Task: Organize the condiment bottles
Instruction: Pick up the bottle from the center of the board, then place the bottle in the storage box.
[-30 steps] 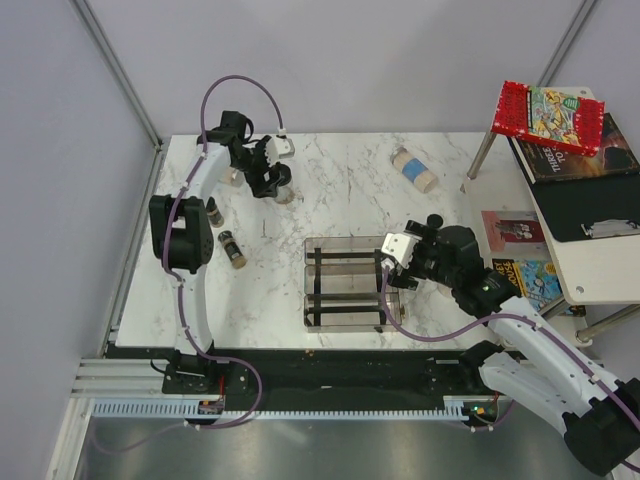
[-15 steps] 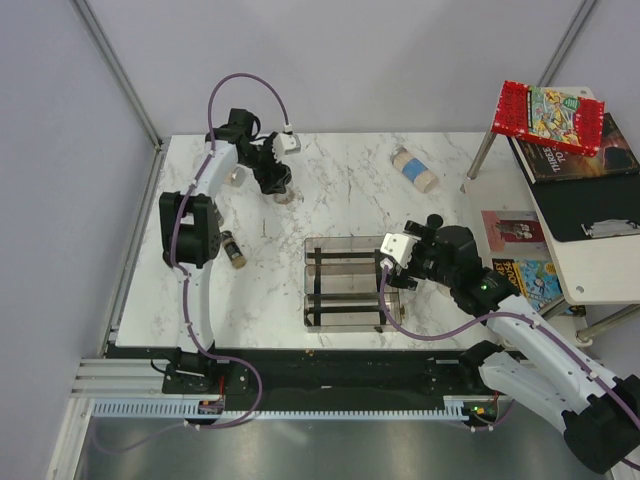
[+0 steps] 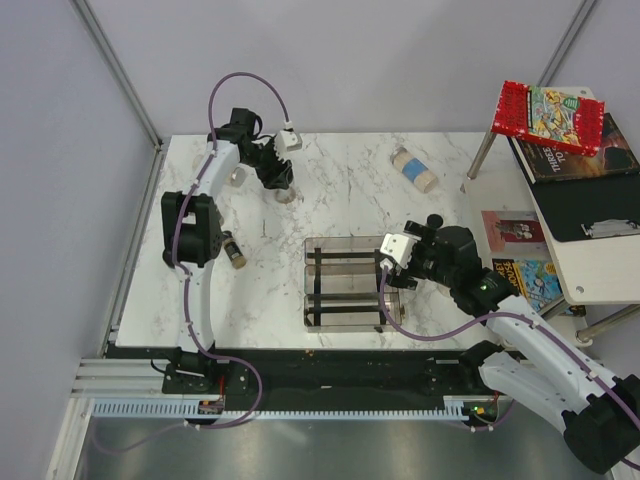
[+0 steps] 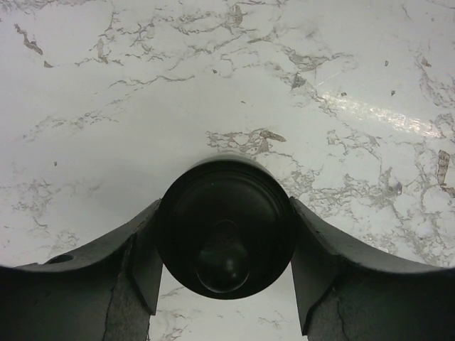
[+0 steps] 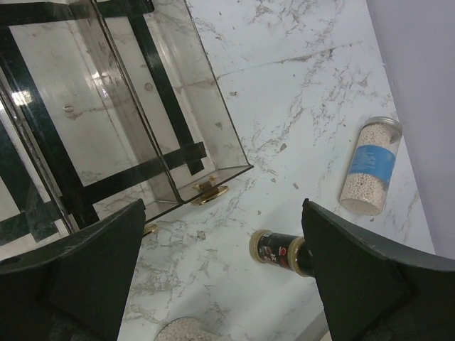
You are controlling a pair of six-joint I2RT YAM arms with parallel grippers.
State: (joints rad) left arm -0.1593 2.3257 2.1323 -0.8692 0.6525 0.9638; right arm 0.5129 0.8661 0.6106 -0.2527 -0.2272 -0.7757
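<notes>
My left gripper (image 3: 277, 172) is at the back left of the table, shut on the black lid of a wide jar (image 4: 226, 224); both fingers (image 4: 135, 263) press its sides. The jar (image 3: 286, 194) stands upright beneath it. A beige, blue-labelled bottle (image 3: 413, 168) (image 5: 370, 167) lies on its side at the back. A brown spice bottle (image 3: 236, 257) lies by the left arm, and another bottle (image 3: 237, 176) is partly hidden behind that arm. My right gripper (image 3: 395, 262) (image 5: 224, 206) hangs open and empty at the right end of the clear rack (image 3: 345, 300) (image 5: 213, 170). A dark spice bottle (image 5: 281, 250) lies below it.
The top of a beige-filled container (image 5: 185, 330) shows at the bottom edge of the right wrist view. A side table with books and a red box (image 3: 550, 115) stands to the right, its metal leg (image 3: 480, 155) at the table's corner. Leaflets (image 3: 515, 232) lie near the right arm.
The left arm swung a little towards the back and its jaws closed onto the jar's black lid. The right arm has not moved.
</notes>
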